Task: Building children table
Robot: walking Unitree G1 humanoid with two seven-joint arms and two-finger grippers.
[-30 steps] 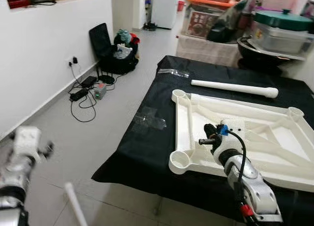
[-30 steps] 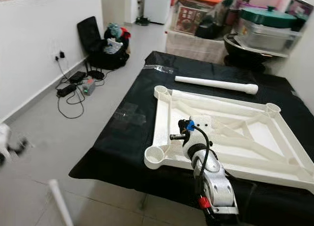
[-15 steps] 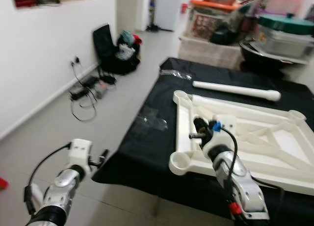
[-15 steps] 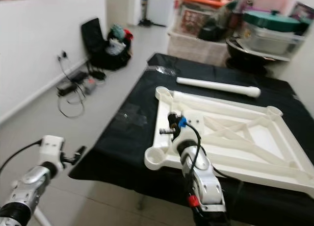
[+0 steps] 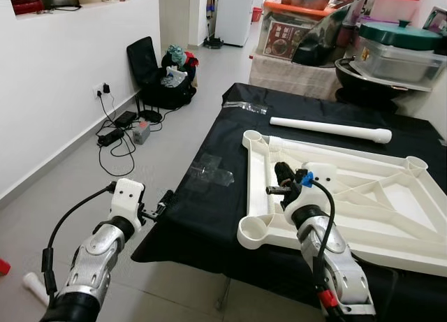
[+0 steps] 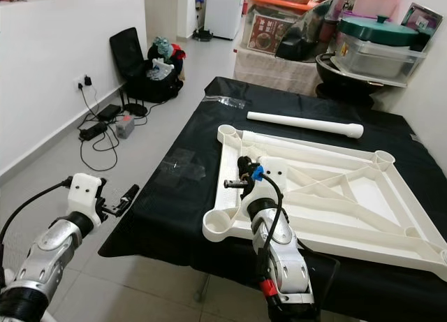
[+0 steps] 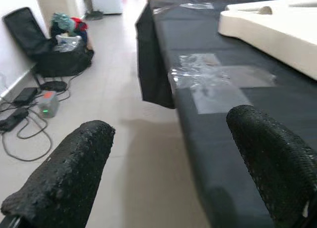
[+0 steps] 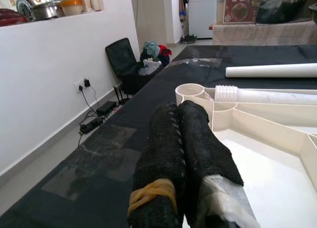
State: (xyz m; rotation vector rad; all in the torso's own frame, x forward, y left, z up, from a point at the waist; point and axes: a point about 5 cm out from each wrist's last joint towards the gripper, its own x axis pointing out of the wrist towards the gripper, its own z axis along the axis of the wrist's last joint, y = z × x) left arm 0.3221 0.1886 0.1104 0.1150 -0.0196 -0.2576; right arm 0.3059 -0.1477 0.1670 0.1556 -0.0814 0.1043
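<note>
A: Tabletop frame point(image 5: 349, 196), white plastic, is laid underside-up on the black-covered counter point(image 5: 209, 210), toward the 3 o'clock half. One loose leg point(image 5: 328, 128) is seen at 12 o'clock just beyond the frame. What's needed for the step?

B: Judged as leg-fitting prep. Right end effector point(image 8: 183, 139) is held over the frame's near-left part, fingers pressed together, nothing pinched. Left end effector point(image 7: 168, 154) is out past the counter's 9 o'clock edge, over the floor, fingers point(image 7: 74, 163) spread wide, empty.

A: So how's it done well?

B: A leg is prob. to be fetched first; what looks like a white tube point(image 5: 33, 287) lies on the floor at 7 o'clock, id not certain. Threaded end should be lined square w/ a corner socket point(image 5: 255, 228) before turning, frame steadied by the other arm so it isn't slid on the cloth.

A: Vs. 1 s ago?

B: Left arm has been raised and moved right, toward the counter; it was low at the frame edge, blurred. Right end effector has been shifted slightly toward 12 o'clock over the frame. Camera has also moved, so part of the shift is apparent only. Frame and far leg seem unmoved.
</note>
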